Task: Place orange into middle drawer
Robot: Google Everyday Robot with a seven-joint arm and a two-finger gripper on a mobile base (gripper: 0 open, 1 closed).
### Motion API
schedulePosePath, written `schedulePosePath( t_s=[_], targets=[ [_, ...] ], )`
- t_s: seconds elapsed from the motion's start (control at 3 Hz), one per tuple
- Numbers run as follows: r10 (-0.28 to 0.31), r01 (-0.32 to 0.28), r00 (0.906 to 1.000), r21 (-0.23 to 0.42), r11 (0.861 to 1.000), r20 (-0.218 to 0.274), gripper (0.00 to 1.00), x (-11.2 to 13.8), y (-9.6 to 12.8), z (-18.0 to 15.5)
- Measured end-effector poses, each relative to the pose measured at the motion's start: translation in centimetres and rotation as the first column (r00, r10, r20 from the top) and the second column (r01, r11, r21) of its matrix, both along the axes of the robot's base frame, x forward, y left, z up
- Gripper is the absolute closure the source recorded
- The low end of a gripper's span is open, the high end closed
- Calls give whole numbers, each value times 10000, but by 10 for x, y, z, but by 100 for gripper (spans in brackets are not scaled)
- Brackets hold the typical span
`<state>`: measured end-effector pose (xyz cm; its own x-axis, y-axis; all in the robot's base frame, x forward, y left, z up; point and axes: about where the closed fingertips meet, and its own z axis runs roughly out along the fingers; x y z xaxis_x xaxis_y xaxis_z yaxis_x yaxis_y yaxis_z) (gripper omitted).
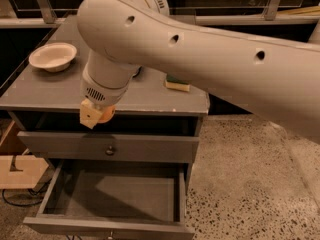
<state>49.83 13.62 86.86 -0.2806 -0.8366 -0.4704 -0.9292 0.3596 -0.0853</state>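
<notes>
1. The tool (98, 117), at the end of the large cream-coloured robot arm (210, 59), is clenched on the small round orange fruit with matte skin (107, 114). The orange hangs just off the front edge of the grey bench (45, 91), above the upper grey drawer (150, 146).
2. The wide shallow grey wooden middle drawer (120, 196) stands pulled out below, its floor bare.
3. The step in hand appears to be carrying the orange down into that drawer. The upper drawer's front and its small round metal knob (110, 150) lie on the way, so the tool would do well to move outward before descending.
4. A spot near the middle of the drawer floor, away from the walls, looks safest.
5. A round fruit is likely to roll, so letting go should wait until the orange is nearly touching the floor.
6. The tool should then lift straight up. The round white bowl (52, 57) and the green and yellow sponge (177, 84) sit well apart.
</notes>
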Motion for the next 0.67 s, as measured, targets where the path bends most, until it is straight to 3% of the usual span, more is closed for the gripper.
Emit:
schedulePosePath(
  t_s=[0.33,0.67],
  targets=[
    [-3,3,10000,1,10000,-5,100,0,0,0],
    [-86,98,9982,200,9998,-594,100,-20,4,-25]
  ],
)
